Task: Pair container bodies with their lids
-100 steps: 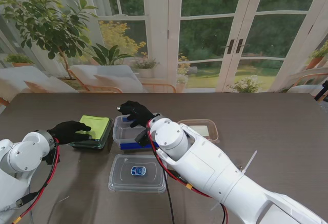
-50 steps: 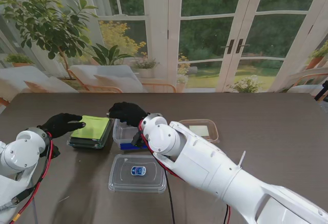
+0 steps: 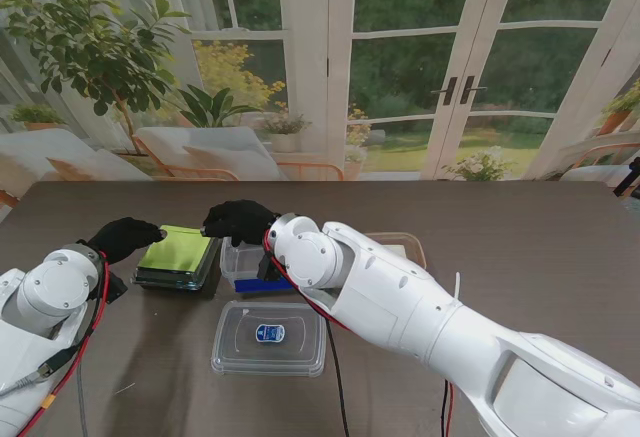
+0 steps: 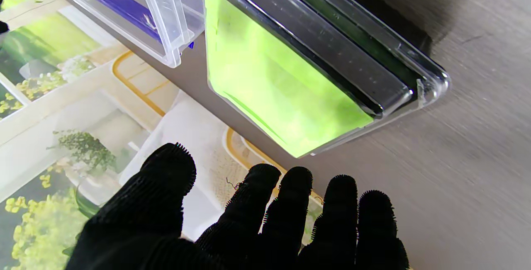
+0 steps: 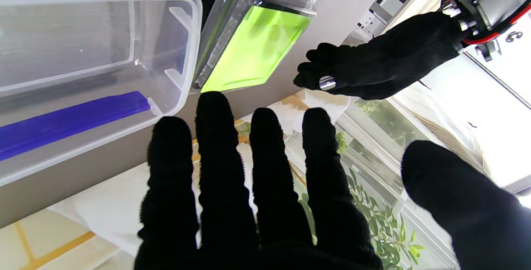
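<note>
Fingers of my left hand (image 3: 128, 237) are spread apart and clasp nothing; its tips hover at the nine o'clock edge of the rectangular clear-walled container with the lime-green lid (image 3: 180, 254), and I cannot tell whether they touch it. That container's long axis runs from six to twelve o'clock, away from me. My right hand (image 3: 238, 221) is likewise splayed and empty, poised over the gap between the green lid's one o'clock corner and the open clear plastic box with a blue strip (image 3: 250, 262) just beside it at three o'clock. At six o'clock of that box, nearer to me, lies the flat clear plastic lid with a blue label (image 3: 268, 337). I judge my right hand nearer to both.
</note>
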You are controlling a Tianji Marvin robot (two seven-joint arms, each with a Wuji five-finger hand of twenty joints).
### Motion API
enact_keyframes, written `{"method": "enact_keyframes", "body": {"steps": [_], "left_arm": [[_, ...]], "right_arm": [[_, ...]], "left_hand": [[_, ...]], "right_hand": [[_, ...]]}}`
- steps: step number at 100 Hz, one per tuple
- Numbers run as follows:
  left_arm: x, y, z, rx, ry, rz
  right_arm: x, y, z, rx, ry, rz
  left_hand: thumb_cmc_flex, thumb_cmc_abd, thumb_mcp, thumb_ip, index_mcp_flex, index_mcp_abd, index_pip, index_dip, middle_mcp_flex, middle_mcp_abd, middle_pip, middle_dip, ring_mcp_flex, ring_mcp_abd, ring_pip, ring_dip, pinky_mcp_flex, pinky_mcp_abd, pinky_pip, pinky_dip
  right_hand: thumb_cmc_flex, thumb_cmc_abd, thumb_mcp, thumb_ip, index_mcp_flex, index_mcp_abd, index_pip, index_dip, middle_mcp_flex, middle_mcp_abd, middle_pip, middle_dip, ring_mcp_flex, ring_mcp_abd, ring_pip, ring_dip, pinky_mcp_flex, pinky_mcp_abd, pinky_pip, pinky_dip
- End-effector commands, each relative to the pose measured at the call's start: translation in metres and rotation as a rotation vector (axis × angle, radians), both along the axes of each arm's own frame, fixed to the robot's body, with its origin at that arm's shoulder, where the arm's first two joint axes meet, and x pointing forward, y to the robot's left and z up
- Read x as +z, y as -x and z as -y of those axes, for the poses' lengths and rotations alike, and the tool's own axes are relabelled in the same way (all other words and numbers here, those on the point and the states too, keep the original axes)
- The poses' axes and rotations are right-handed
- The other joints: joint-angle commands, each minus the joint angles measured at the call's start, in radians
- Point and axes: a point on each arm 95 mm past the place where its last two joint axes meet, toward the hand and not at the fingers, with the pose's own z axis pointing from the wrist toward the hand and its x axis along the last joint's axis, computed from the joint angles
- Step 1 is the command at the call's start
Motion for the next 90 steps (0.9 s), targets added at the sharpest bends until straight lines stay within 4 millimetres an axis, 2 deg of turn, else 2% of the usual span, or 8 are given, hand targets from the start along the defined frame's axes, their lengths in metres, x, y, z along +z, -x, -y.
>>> {"method": "enact_keyframes", "body": {"steps": [1,12,24,26,29,42,90], "left_arm": [[-0.003,-0.002,0.006,-0.017,0.014,-0.018],[-0.005,-0.005,0.008,-0.023,0.016,-0.03],[-0.007,-0.006,0.01,-0.022,0.023,-0.042],[-0.007,-0.006,0.011,-0.021,0.024,-0.043],[-0.008,-0.006,0.012,-0.021,0.026,-0.045],[-0.01,-0.008,0.015,-0.022,0.032,-0.053],[-0.016,-0.011,0.023,-0.026,0.035,-0.082]], "right_arm": [[-0.003,0.005,-0.004,0.018,0.004,-0.018],[-0.004,0.005,-0.002,0.014,0.003,-0.029],[-0.004,0.004,0.001,0.007,-0.004,-0.048],[-0.004,0.004,0.001,0.006,-0.004,-0.05],[-0.004,0.004,0.002,0.005,-0.004,-0.051],[-0.005,0.002,0.007,0.002,-0.003,-0.061],[-0.01,-0.003,0.016,-0.021,-0.025,-0.1]], "left_hand": [[0.032,0.041,-0.035,0.002,0.012,0.008,-0.006,0.001,-0.001,0.004,-0.015,0.008,-0.027,-0.001,-0.03,-0.017,-0.052,-0.035,0.082,-0.027],[0.038,0.046,-0.048,0.004,0.012,0.005,-0.007,0.001,-0.007,0.0,-0.017,0.007,-0.039,0.0,-0.052,-0.026,-0.129,-0.05,0.225,-0.082],[0.037,0.048,-0.052,0.004,0.003,0.006,-0.009,0.0,-0.018,-0.003,-0.02,0.005,-0.057,0.007,-0.072,-0.033,-0.153,-0.051,0.238,-0.107],[0.042,0.051,-0.062,0.005,0.003,0.005,-0.009,0.0,-0.019,-0.004,-0.019,0.003,-0.058,0.008,-0.082,-0.036,-0.16,-0.05,0.265,-0.164],[0.044,0.051,-0.065,0.006,0.001,0.005,-0.01,0.0,-0.023,-0.005,-0.02,0.002,-0.062,0.009,-0.088,-0.038,-0.165,-0.048,0.27,-0.182],[0.042,0.052,-0.068,0.006,-0.002,0.001,-0.011,-0.001,-0.028,-0.011,-0.021,0.0,-0.07,0.021,-0.117,-0.051,-0.168,-0.04,0.246,-0.202],[0.042,0.057,-0.079,0.007,-0.009,-0.009,-0.012,-0.002,-0.037,-0.021,-0.023,-0.003,-0.065,0.032,-0.169,-0.062,-0.167,-0.027,0.212,-0.219]], "right_hand": [[0.003,-0.033,0.014,-0.006,0.016,-0.03,0.007,0.01,0.008,-0.032,0.006,0.007,0.014,-0.006,-0.007,0.0,-0.058,0.019,0.033,0.024],[0.002,-0.033,0.012,-0.007,0.016,-0.029,0.007,0.01,0.007,-0.031,0.002,0.005,0.015,-0.006,-0.013,-0.003,-0.059,0.019,0.03,0.025],[0.003,-0.032,0.01,-0.007,0.015,-0.028,0.007,0.01,0.007,-0.029,0.0,0.004,0.012,-0.004,-0.018,-0.005,-0.065,0.018,0.025,0.025],[0.003,-0.031,0.01,-0.008,0.015,-0.029,0.007,0.01,0.007,-0.03,0.0,0.004,0.011,-0.004,-0.019,-0.005,-0.065,0.018,0.024,0.025],[0.004,-0.031,0.009,-0.008,0.015,-0.028,0.007,0.01,0.008,-0.029,0.0,0.004,0.012,-0.004,-0.019,-0.005,-0.065,0.018,0.024,0.025],[0.002,-0.03,0.006,-0.008,0.015,-0.029,0.007,0.01,0.007,-0.03,-0.001,0.004,0.012,-0.002,-0.022,-0.006,-0.066,0.017,0.022,0.026],[0.004,-0.028,0.001,-0.009,0.018,-0.026,0.005,0.01,0.008,-0.027,-0.003,0.003,0.013,0.002,-0.024,-0.005,-0.076,0.016,0.011,0.026]]}}
